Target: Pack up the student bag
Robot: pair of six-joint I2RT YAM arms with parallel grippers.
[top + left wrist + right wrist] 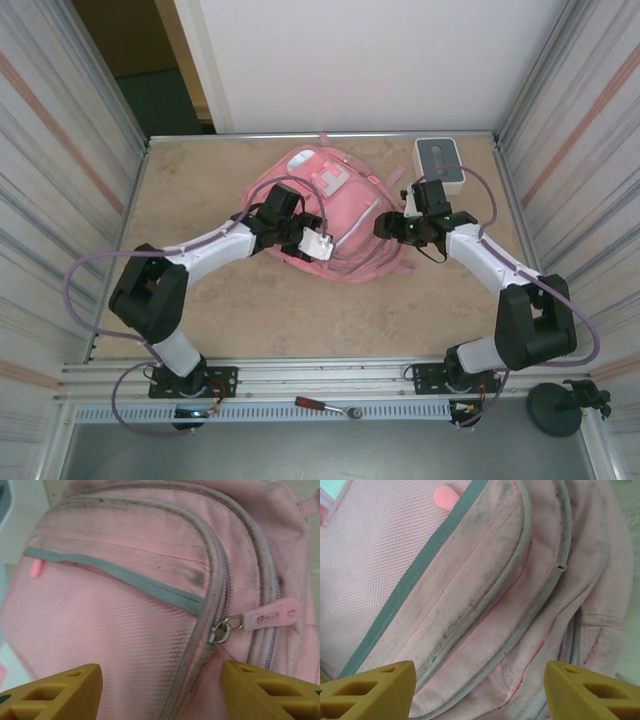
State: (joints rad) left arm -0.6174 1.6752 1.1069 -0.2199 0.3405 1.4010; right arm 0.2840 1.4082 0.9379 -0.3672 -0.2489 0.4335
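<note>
- Pink fabric marks the student bag point(335, 215), which lies flat on the table point(250, 310) at the far middle, front pockets facing up.
- Every zip that can be seen on it looks closed. In the left wrist view the main zip's pink pull tab point(272, 614) lies flat against the seam, and the grey zip point(125, 577) of the front pocket runs shut.
- No opening shows in the right wrist view either, just soiled pink seams and piping.
- A small white box point(439, 163) with a grey top sits on the table just beside the bag's far right corner, outside the bag.
- The left gripper point(161, 672) hovers over the bag's near left part, its yellow fingers spread wide and holding nothing, with the pull tab just to its right.
- The right gripper point(480, 672) hangs at the bag's right side, jaws also wide and empty.
- My judgement is that the packing is at its start. The bag has not been opened and nothing has gone in, so unzipping, loading and closing all appear left to do.
</note>
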